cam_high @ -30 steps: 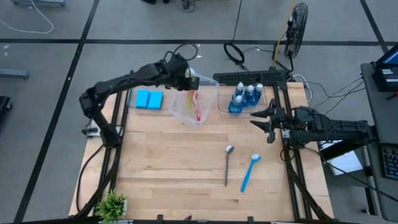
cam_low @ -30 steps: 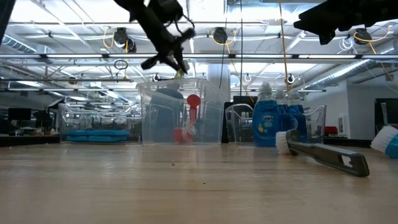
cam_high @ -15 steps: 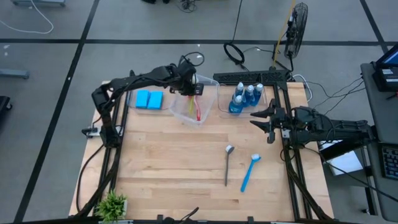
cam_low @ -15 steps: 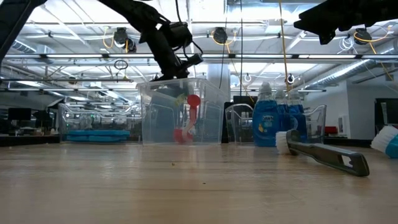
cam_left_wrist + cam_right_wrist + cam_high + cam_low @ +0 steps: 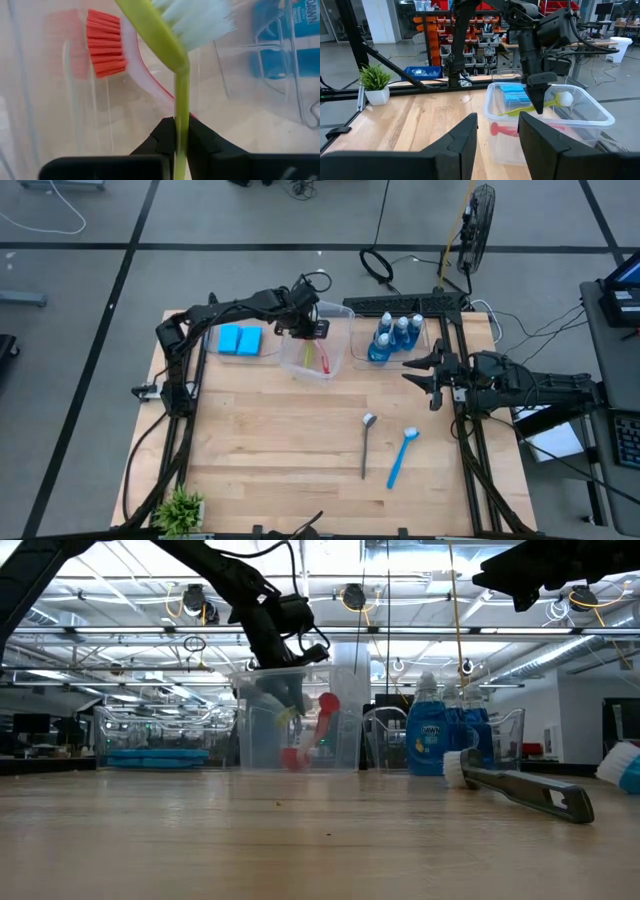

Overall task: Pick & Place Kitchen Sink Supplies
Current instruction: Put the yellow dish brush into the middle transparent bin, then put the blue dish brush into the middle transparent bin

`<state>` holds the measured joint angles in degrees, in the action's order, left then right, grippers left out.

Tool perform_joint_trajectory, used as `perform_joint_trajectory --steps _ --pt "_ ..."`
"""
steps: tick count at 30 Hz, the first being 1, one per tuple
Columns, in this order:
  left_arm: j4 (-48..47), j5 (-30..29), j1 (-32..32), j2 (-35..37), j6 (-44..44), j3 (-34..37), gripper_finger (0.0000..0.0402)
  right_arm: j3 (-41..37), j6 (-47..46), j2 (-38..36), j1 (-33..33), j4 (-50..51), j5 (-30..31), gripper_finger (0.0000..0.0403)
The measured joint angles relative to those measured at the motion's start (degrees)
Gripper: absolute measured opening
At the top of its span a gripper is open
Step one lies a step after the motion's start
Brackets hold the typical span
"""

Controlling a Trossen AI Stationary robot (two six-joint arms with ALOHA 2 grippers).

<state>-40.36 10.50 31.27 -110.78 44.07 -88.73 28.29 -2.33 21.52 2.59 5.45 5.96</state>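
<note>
My left gripper [image 5: 308, 330] reaches down into the middle clear bin [image 5: 340, 365] and is shut on a yellow-green brush [image 5: 172, 45] with white bristles. A red brush [image 5: 107, 47] stands leaning inside the same bin [image 5: 300, 755]. Two blue sponges [image 5: 240, 340] lie in the bin to its left. Four blue bottles [image 5: 395, 333] stand in the bin to its right. A grey brush and a blue brush [image 5: 400, 458] lie flat on the table. My right gripper [image 5: 430, 375] hovers open at the table's right edge. My left gripper pinches the yellow-green brush's thin handle [image 5: 181, 125] between its two fingers, below the bend to the head. The fingers [image 5: 538, 102] come from above, pointing down, and lie across the handle. The brush [image 5: 530, 108] sits nearly level inside the bin, above the red brush.
A small green plant [image 5: 180, 508] stands at the table's near left corner. The three clear bins line the far edge. The bare wood between the bins and the near edge holds only the grey brush and the blue brush. A fan and cables lie beyond the far edge.
My left gripper has moved down, carrying the yellow-green brush from above the bin's rim into the bin, still shut on it. The red brush inside has tipped a little toward the right. My right arm has kept still.
</note>
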Motion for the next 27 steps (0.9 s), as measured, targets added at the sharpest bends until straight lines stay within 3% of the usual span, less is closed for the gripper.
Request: perform_joint_trajectory --steps 10,17,27 --pt "0.27 -1.51 0.0 0.04 1.04 -0.04 0.0117 0.0 -0.04 0.0 0.0 0.0 0.02 0.013" --pt "1.92 3.03 0.37 1.34 0.89 0.07 0.0175 -0.01 -0.24 -0.01 -0.01 -0.02 0.02 0.013" --pt "7.41 2.93 -0.82 14.44 1.45 0.09 0.0222 -0.01 -0.41 -0.02 -0.04 -0.72 -0.01 0.013"
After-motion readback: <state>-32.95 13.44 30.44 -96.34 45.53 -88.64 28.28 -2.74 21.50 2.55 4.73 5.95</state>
